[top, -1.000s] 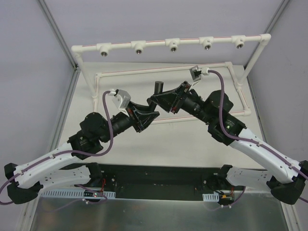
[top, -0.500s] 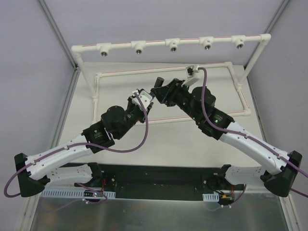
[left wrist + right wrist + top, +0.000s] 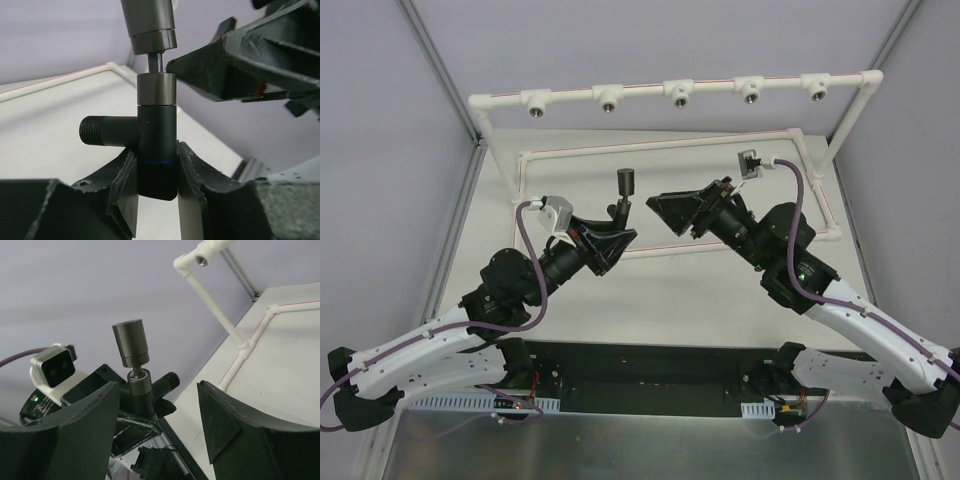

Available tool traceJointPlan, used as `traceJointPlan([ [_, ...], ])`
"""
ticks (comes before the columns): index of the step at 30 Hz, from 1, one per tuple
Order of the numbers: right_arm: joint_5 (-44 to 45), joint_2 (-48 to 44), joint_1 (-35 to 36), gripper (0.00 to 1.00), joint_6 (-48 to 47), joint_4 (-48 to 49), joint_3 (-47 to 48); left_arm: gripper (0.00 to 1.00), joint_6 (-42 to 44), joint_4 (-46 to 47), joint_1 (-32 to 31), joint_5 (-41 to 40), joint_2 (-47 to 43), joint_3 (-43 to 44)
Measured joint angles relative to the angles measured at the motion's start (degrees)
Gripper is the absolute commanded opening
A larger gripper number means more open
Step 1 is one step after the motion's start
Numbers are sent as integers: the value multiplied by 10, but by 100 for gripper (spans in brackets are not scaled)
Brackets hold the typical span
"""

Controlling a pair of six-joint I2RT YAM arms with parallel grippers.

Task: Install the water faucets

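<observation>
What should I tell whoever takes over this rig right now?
Left hand: shut on the T-shaped faucet, holding its lower body, upright.
Right hand: open, beside the faucet, not touching.
Second faucet: not in view.
Done: one faucet picked up. None installed; all five threaded mouths on the white pipe frame are bare.
Left: screw both faucets in.

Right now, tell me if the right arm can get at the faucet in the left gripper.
Probably yes: the right gripper is open and faces the faucet, with nothing between them.
</observation>
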Motion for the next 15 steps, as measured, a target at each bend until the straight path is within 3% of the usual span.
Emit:
traceJointPlan([
  [7,-135,-7,0,68,-5,20,0,0,-115,72,0,103,11,0],
  [15,-170,-12,0,62,-5,34,0,0,-177,112,0,175,46,0],
])
